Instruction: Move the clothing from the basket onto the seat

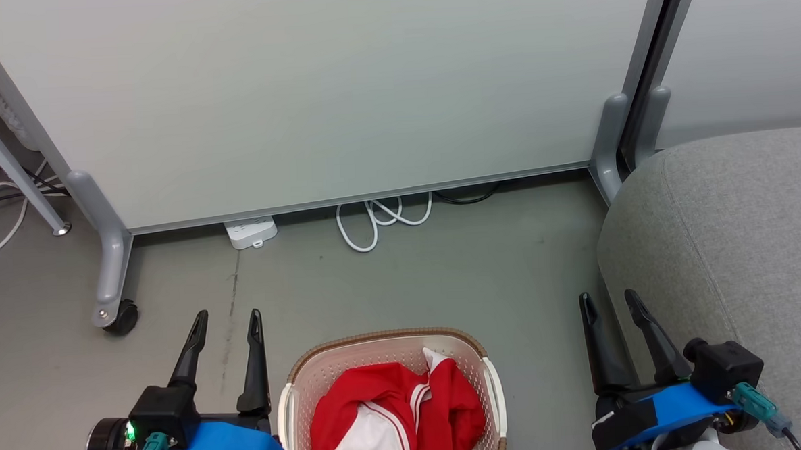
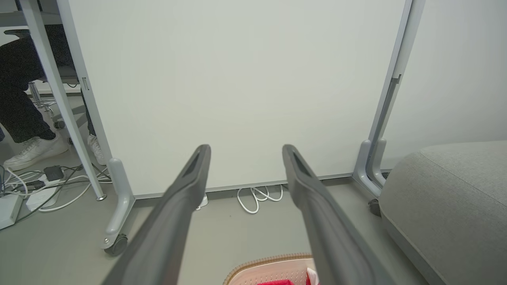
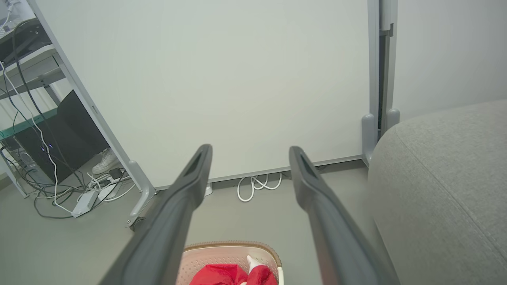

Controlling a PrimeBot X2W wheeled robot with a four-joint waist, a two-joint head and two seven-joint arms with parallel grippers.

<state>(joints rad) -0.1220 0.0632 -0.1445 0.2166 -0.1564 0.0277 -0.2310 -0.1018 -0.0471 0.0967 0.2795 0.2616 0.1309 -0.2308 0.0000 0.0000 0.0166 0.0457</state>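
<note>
We see the clothing (image 1: 449,405) heaped in the basket (image 1: 332,366) between our left jaws and right jaws, both wide open and empty, with the seat (image 1: 732,237) just right.

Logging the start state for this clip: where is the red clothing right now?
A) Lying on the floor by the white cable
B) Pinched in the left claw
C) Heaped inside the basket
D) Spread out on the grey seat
C: the red clothing sits heaped inside the basket, with the left claw and right claw open on either side of it, holding nothing.
</note>
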